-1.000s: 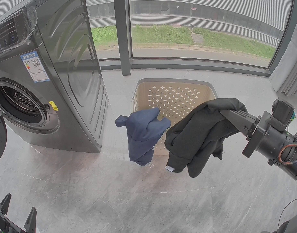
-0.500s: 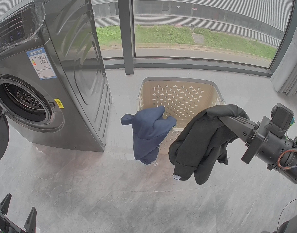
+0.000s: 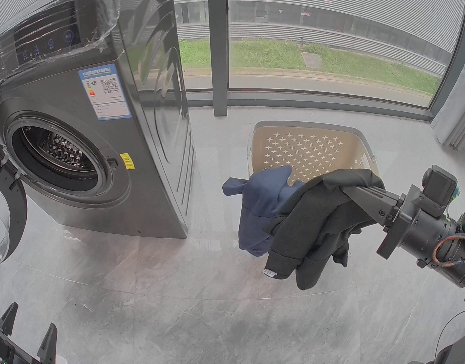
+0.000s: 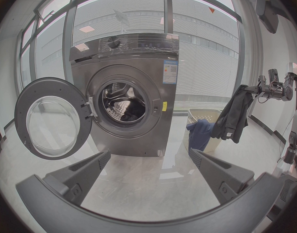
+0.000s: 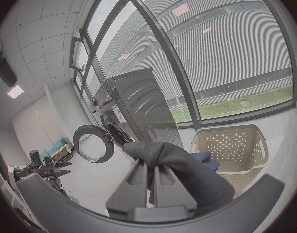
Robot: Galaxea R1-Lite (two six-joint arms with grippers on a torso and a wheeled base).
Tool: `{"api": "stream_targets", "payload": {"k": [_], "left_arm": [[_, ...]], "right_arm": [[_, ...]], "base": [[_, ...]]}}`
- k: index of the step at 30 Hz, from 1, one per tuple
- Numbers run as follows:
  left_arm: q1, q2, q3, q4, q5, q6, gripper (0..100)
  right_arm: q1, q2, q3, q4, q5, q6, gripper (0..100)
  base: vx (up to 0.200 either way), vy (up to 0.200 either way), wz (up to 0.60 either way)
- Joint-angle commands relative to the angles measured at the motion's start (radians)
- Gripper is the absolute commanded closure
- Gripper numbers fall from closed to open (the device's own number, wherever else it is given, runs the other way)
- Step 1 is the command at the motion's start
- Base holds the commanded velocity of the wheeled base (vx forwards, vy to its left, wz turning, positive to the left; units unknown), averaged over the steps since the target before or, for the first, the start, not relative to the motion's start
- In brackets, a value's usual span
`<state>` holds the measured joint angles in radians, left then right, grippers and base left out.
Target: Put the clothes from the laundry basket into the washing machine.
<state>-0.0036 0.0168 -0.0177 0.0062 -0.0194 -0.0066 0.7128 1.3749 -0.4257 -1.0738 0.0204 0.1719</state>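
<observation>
My right gripper (image 3: 355,192) is shut on a dark grey garment (image 3: 313,223) that hangs in the air in front of the beige laundry basket (image 3: 313,145). The same dark grey garment (image 5: 174,159) drapes over the shut fingers (image 5: 168,186). A navy garment (image 3: 260,203) hangs over the basket's near rim, partly behind the grey one. The washing machine (image 3: 91,107) stands at the left, its round door (image 4: 51,117) swung open, with dark cloth in the drum (image 4: 124,102). My left gripper (image 4: 148,165) is open and empty, well above the floor, facing the machine.
A grey tiled floor (image 3: 192,299) spreads between the machine and the basket. Tall windows (image 3: 318,31) and a sill run along the back. A curtain (image 3: 455,117) hangs at the far right. The open door (image 3: 5,213) juts out at the left edge.
The head camera has turned left, so machine and basket sit further right in the picture. The grey garment now overlaps the navy one. The left gripper has moved level.
</observation>
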Motion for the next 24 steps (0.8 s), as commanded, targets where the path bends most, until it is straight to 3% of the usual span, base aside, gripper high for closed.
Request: {"api": "stream_targets", "payload": {"k": [1, 24], "left_arm": [[0.001, -0.015, 0.016, 0.0, 0.001, -0.003, 0], [0.001, -0.015, 0.016, 0.0, 0.009, -0.012, 0]], "right_arm": [[-0.003, 0.004, -0.001, 0.0, 0.001, 0.0, 100], [-0.01, 0.01, -0.001, 0.003, -0.007, 0.001, 100]], "base": [[0.0, 0.2, 0.0], [0.0, 0.191, 0.0]]}}
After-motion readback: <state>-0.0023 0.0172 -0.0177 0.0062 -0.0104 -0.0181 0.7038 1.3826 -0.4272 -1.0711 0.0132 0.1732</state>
